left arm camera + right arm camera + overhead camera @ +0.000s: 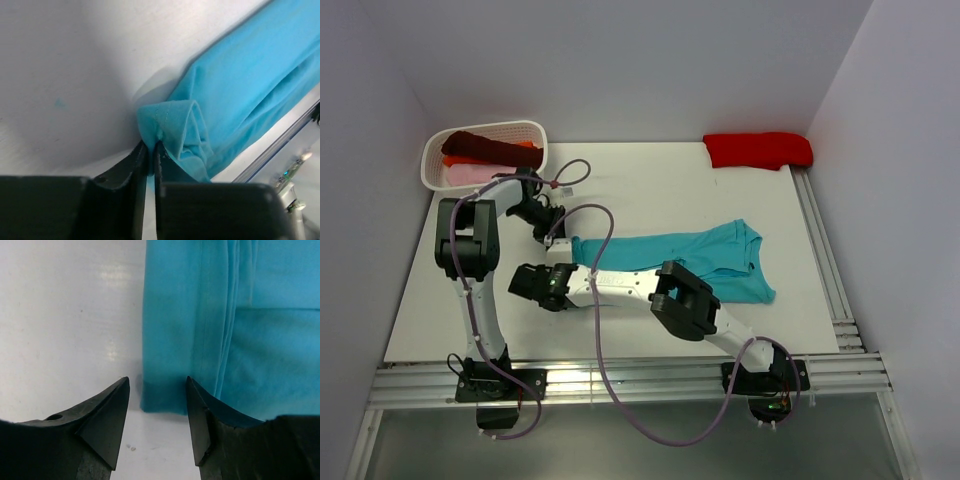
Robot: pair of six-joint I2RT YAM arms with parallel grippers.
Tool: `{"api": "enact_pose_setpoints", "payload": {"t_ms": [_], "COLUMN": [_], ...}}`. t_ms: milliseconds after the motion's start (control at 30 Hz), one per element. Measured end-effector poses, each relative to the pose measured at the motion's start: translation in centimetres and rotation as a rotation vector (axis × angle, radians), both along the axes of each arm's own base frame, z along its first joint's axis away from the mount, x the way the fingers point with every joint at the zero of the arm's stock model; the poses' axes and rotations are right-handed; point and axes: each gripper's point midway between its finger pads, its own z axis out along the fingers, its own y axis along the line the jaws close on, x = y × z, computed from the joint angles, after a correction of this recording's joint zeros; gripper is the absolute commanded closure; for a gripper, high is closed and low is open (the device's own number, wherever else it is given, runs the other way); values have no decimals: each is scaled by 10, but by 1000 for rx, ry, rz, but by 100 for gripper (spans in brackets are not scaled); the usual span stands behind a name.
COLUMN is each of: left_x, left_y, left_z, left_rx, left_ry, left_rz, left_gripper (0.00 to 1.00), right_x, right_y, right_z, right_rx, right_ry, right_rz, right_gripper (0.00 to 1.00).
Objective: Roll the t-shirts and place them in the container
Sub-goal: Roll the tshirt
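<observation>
Two-handed starting at the hem of the teal t-shirt [690, 262]: clamping left tool [151, 146] on its lifted corner for rolling, holding right tool [157, 380] apart at the other corner.

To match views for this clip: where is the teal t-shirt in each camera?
Top external: teal t-shirt mid-table, folded lengthwise.
Left wrist: right side, a corner pinched in the left gripper.
Right wrist: upper right, just ahead of the open right gripper.
Shared landmark: the white table beside its hem.
</observation>
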Motion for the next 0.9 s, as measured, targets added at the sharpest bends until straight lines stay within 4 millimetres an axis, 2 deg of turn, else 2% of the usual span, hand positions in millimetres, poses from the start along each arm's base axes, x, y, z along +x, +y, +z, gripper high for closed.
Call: {"api": "enact_pose_setpoints", "payload": {"t_ms": [67,133,233,267,400,533,700,900], "left_x": [0,1,1,1,1,2,2,0], "left_y": [1,1,2,2,3,6,11,6], "left_z": [-1,-1,0,0,0,0,3,4], "left_rx": [13,30,63,75,119,173,244,291], "left_ry": [5,8,2,-3,-18,-41,-71,-85], "left_rz": [15,33,47,50,67,83,92,74], "left_gripper": [97,100,100,100,100,100,99,90], "right_x": [-4,-6,-8,-8,-9,-12,-19,-19], "right_y": [1,2,3,1,-3,-6,-14,-23], "right_z": [-2,-6,-8,-9,-12,-11,-11,-8], "right_rx": [-9,-15,-34,-43,-58,30,246,495], "right_ry": [6,10,12,15,21,12,25,65], "right_rz": [8,14,23,21,23,34,38,8], "right_gripper": [44,48,61,72,85,91,93,94]}}
